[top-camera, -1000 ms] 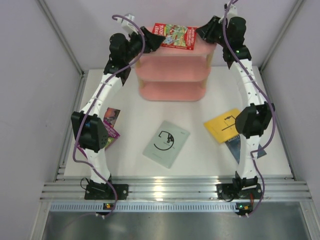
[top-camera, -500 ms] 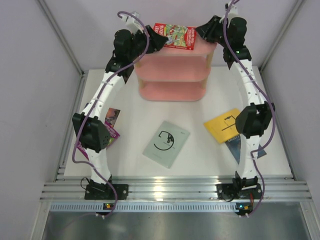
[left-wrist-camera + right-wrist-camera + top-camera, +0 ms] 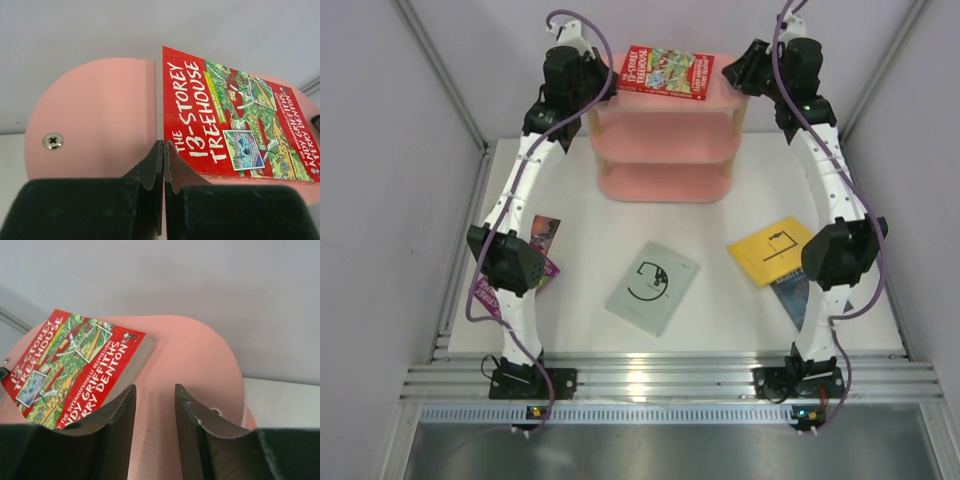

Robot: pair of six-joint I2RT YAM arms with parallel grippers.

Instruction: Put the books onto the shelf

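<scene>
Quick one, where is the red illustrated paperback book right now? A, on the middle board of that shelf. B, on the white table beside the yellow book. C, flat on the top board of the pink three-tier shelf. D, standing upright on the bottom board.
C: the red illustrated paperback book lies flat on the top oval board of the pink three-tier shelf, as the overhead view and both wrist views show.

Left hand (image 3: 163, 145) — fingers pressed together, nothing between them, tips over the top board of the pink shelf (image 3: 95, 120). Red book (image 3: 235, 125) lies flat on that board, its near-left edge just beside the fingertips. Screw (image 3: 53, 141) — board's left part.
</scene>
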